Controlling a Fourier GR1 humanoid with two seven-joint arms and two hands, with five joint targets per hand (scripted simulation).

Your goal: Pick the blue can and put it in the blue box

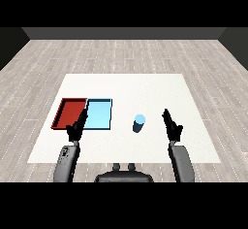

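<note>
The blue can (139, 123) stands upright on the white table (126, 87), just right of the middle. The light blue tray (99, 114) lies to its left, beside the red tray (70, 112). My right hand (170, 124) hovers to the right of the can, a short gap away, fingers straight and pointing forward, holding nothing. My left hand (77, 127) is open too, fingers straight, over the near edge where the two trays meet.
Both trays hold nothing. Bare white table stretches behind the can and trays and off to the right. A wooden floor (126, 53) surrounds the table.
</note>
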